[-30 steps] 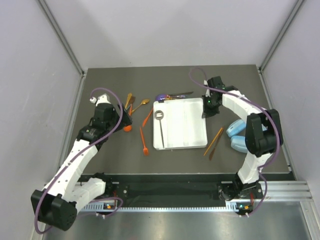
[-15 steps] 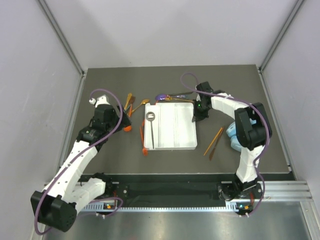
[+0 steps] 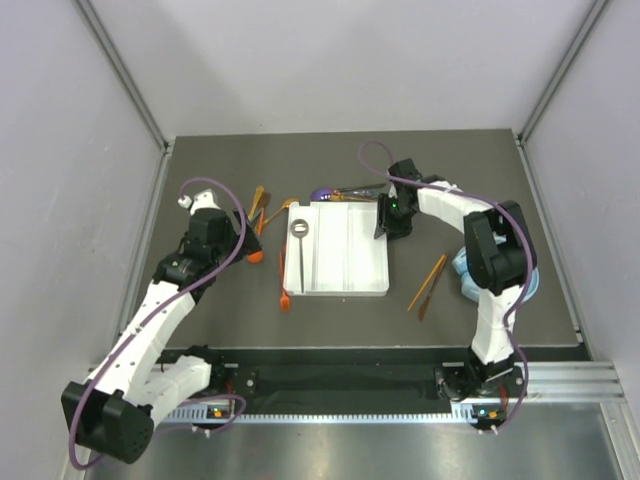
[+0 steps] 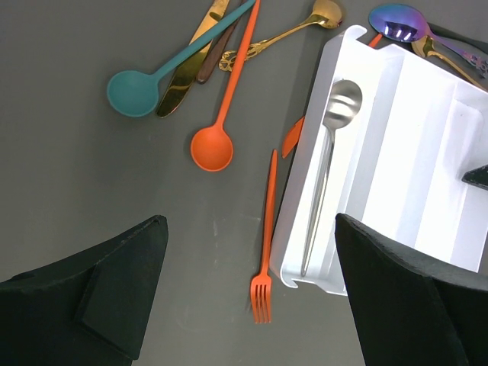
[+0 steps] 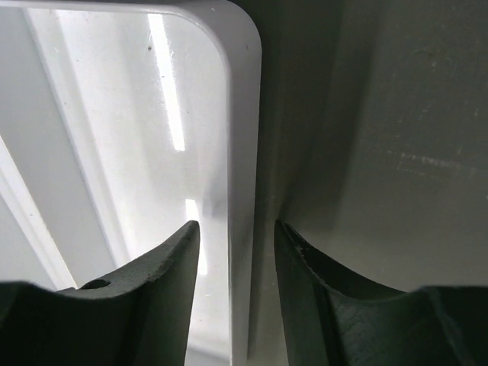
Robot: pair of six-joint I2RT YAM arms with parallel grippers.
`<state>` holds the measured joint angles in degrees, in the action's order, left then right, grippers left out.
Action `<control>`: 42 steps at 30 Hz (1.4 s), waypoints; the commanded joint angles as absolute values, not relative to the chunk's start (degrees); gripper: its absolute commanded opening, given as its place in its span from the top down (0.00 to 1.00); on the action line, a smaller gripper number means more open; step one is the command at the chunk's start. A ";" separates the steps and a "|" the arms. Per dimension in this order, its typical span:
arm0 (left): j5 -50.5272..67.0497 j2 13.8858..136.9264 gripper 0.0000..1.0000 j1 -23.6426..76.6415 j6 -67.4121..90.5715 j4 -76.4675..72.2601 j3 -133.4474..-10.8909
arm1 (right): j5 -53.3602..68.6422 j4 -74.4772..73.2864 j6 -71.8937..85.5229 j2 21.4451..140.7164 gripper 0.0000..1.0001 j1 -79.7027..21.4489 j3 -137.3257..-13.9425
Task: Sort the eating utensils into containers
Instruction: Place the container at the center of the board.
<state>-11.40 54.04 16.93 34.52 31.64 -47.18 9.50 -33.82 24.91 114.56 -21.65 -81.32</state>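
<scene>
The white divided tray point(image 3: 350, 258) lies mid-table with a silver spoon point(image 3: 300, 250) in its left compartment. My right gripper point(image 3: 385, 222) is at the tray's far right corner. In the right wrist view its jaws point(image 5: 236, 229) straddle the tray's wall point(image 5: 242, 145), open, with a gap on each side. My left gripper point(image 3: 246, 240) hangs open over the table left of the tray point(image 4: 427, 152), nothing between its jaws point(image 4: 250, 225). Below it lie an orange fork point(image 4: 265, 244), an orange spoon point(image 4: 221, 122), a teal spoon point(image 4: 152, 76), gold pieces point(image 4: 282, 34) and a purple spoon point(image 4: 400, 21).
Two orange-brown sticks point(image 3: 428, 285) lie right of the tray. Light-blue headphones point(image 3: 468, 278) sit beyond them, partly hidden by the right arm. The orange fork point(image 3: 284, 285) rests against the tray's left wall. Grey walls close in the table on three sides.
The right gripper dragged the tray leftward, up against the orange fork, and its jaws have now parted off the tray's wall. The left arm has stayed still.
</scene>
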 commanded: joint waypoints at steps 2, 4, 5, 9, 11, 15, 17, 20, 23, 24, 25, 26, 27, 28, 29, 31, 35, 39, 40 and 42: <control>-11.69 56.06 0.04 17.05 33.58 28.48 -46.93 | 5.72 -36.82 21.72 107.50 0.54 -22.24 -82.00; -11.95 57.21 0.04 17.05 32.79 26.47 -46.76 | 4.93 -39.02 20.92 104.78 0.54 -22.15 -82.26; -12.56 58.43 0.04 17.05 32.44 25.67 -46.58 | 4.23 -39.55 20.31 103.46 0.54 -22.24 -82.09; -11.60 63.97 0.05 16.70 33.91 25.31 -48.07 | 1.06 -39.73 20.13 94.85 0.51 -22.24 -79.37; -10.99 68.61 0.06 16.52 34.80 25.22 -49.12 | 0.00 -40.16 20.39 90.98 0.51 -22.24 -78.84; -13.70 77.06 0.32 16.61 35.42 25.22 -51.32 | -2.28 -39.73 21.00 86.05 0.52 -22.24 -76.12; -14.59 81.01 0.56 16.52 35.86 26.53 -54.04 | -1.85 -37.11 21.71 82.72 0.52 -22.24 -72.35; -14.86 81.74 0.65 16.52 35.51 25.32 -55.98 | -0.79 -33.59 22.41 78.67 0.52 -22.15 -66.37; -16.17 83.22 0.58 16.52 33.84 22.33 -57.03 | -0.61 -32.96 22.15 77.08 0.53 -22.24 -62.94; -16.78 84.28 0.58 16.44 33.32 23.28 -57.91 | -0.53 -32.96 21.89 76.82 0.53 -22.15 -62.41; -18.18 86.81 0.57 16.52 33.05 24.42 -60.18 | -0.61 -32.96 21.71 76.73 0.53 -22.24 -61.71; -18.45 88.23 0.55 16.52 32.61 25.56 -61.42 | -0.53 -32.70 21.53 76.64 0.53 -22.15 -61.35; -18.46 89.72 0.55 16.52 32.26 26.27 -62.57 | -0.35 -32.52 21.36 76.29 0.54 -22.15 -61.09; -18.20 91.04 0.55 16.52 31.91 27.15 -64.23 | -0.26 -32.26 21.44 76.20 0.54 -22.15 -60.56; -17.85 93.49 0.55 16.52 31.73 27.42 -65.03 | -0.26 -31.65 21.45 75.94 0.54 -22.15 -60.38; -17.32 96.22 0.55 16.52 31.64 26.81 -65.91 | 1.40 -31.12 21.45 75.59 0.54 -22.06 -60.03; -17.57 99.66 0.56 16.52 32.43 26.19 -66.36 | 1.50 -31.02 20.92 75.67 0.54 -22.06 -59.85; -18.98 101.34 0.56 16.52 33.31 25.75 -65.74 | 1.67 -30.85 20.30 74.62 0.54 -21.62 -58.89; -19.25 101.60 0.56 16.52 33.31 25.40 -65.22 | 1.93 -30.68 20.13 74.36 0.54 -21.45 -58.89; -19.77 101.78 0.56 16.52 33.13 24.35 -64.52 | 2.28 -30.67 20.04 73.92 0.54 -21.27 -58.80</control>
<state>-17.12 102.02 16.64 32.86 26.68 -64.73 1.23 -33.10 21.06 76.64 -21.58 -59.18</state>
